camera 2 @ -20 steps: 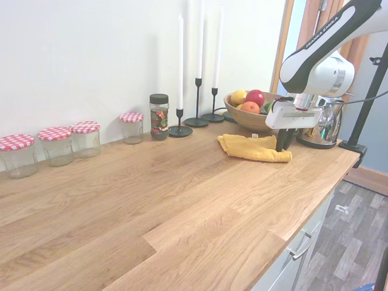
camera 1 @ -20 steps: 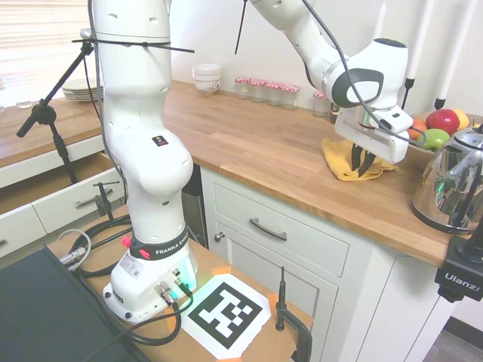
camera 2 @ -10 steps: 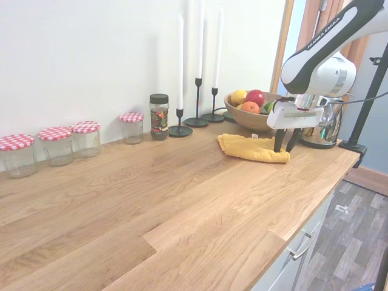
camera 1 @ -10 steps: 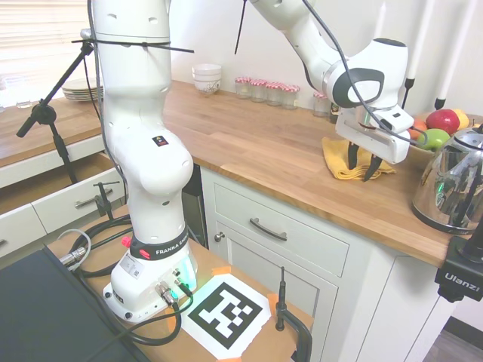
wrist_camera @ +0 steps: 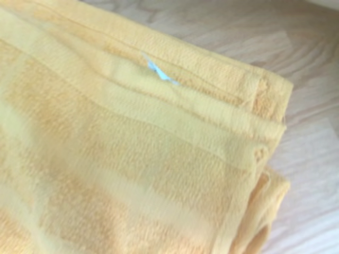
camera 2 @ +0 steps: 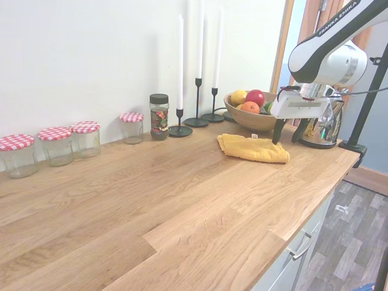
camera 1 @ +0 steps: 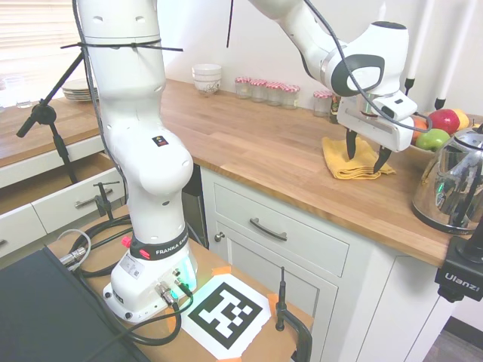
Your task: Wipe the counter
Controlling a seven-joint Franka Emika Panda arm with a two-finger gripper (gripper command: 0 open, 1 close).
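- Running long and warm-brown atop white panelled cabinets [camera 1: 287, 249], the worktop [camera 1: 256, 147] with its plank grain plain in both exterior views.
- Lying folded on that worktop near its far end, a yellow cloth [camera 2: 251, 147] (small pale tag [wrist_camera: 159, 70] showing in the wrist view, where the cloth fills most of the picture).
- Hanging just above the cloth, the gripper [camera 1: 365, 153], dark fingers [camera 2: 277, 131] spread apart, holding nothing and clear of the fabric.
- Just beyond the cloth, a wooden bowl [camera 2: 242, 118] of fruit: red apple [camera 2: 256, 97], yellow and orange pieces, something green.
- Beside the bowl towards the worktop's end, a shiny metal kettle [camera 1: 453, 185].
- Along the wall: three black candlesticks [camera 2: 197, 103] with tall white candles, then a dark-lidded spice jar [camera 2: 159, 116], then five glass jars [camera 2: 73, 140] with red-checked lids (one set a little apart from the other four).
- Further back in the first exterior view, stacked white bowls [camera 1: 207, 78] on the worktop, and plates [camera 1: 81, 89] on the adjoining stretch.
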